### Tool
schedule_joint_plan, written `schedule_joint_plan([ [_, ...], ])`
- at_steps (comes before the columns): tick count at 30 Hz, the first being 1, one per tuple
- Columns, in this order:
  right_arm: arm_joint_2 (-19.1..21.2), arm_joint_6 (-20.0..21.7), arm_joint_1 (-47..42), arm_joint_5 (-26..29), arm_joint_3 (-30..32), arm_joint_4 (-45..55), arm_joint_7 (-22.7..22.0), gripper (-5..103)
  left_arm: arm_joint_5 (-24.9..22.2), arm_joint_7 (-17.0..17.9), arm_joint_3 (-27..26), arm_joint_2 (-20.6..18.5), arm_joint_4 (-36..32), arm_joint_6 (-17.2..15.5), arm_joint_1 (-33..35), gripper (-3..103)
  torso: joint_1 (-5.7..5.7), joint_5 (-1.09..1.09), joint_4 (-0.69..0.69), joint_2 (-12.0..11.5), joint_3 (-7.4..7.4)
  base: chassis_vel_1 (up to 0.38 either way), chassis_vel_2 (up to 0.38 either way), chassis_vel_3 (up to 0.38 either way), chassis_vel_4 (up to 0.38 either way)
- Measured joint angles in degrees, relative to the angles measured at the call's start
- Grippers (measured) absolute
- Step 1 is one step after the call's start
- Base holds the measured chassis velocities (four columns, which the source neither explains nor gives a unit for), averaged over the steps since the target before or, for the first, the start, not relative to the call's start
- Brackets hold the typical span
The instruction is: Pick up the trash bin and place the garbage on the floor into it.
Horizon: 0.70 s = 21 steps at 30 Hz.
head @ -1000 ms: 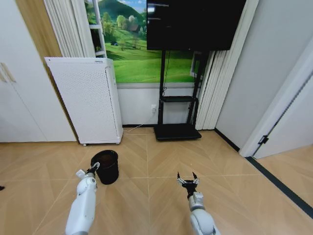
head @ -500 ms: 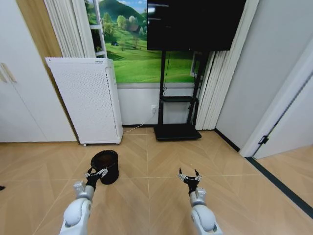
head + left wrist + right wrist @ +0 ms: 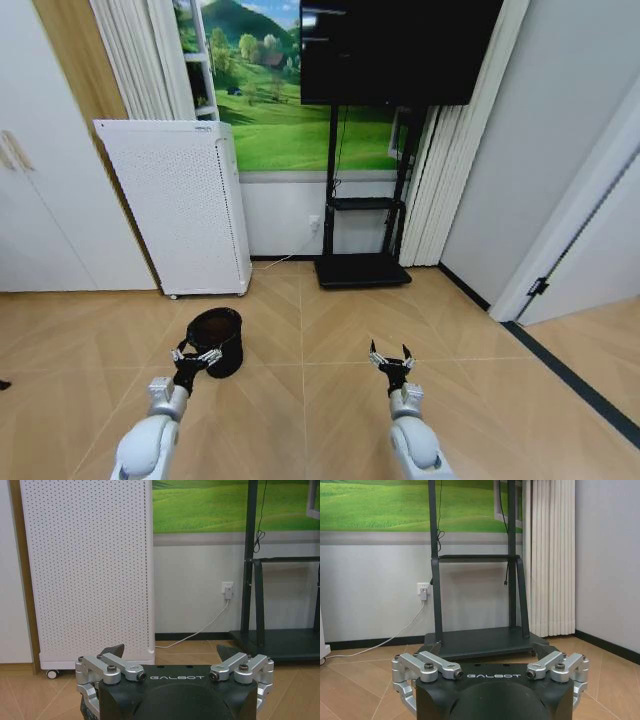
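Purifier (image 3: 180, 205), white and perforated, stands far left; the trash bin (image 3: 221, 335) sits on the floor (image 3: 300, 330) before it. Left gripper (image 3: 195, 356), jaws wide, hovers just near the bin; right gripper (image 3: 392, 360), jaws wide, is well apart.

head: high, forward-down | wrists: low, level — shared TV stand (image 3: 360, 268)

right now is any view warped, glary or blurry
Head view: wide-angle bend, the door frame leans at the edge, the trash bin stays sharp, soft even light. Left wrist view: straight lines, the left gripper body slightly soft up close. Right wrist view: crisp, no glare on the floor.
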State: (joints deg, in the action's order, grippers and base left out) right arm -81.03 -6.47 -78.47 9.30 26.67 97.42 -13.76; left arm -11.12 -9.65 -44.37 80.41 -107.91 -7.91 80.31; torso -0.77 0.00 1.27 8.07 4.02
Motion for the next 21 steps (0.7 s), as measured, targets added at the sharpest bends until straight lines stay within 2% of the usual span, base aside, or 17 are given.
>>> schedule_joint_plan([
  [21,0.05,-1.67,-0.29,-0.47,0.16,-1.19,-0.04,100,-1.32,0.34,-0.16,-0.20,-1.18,-0.39,0.34,100,-1.25,0.00,0.00,4.77,3.54,0.000,0.000,0.000,0.000],
])
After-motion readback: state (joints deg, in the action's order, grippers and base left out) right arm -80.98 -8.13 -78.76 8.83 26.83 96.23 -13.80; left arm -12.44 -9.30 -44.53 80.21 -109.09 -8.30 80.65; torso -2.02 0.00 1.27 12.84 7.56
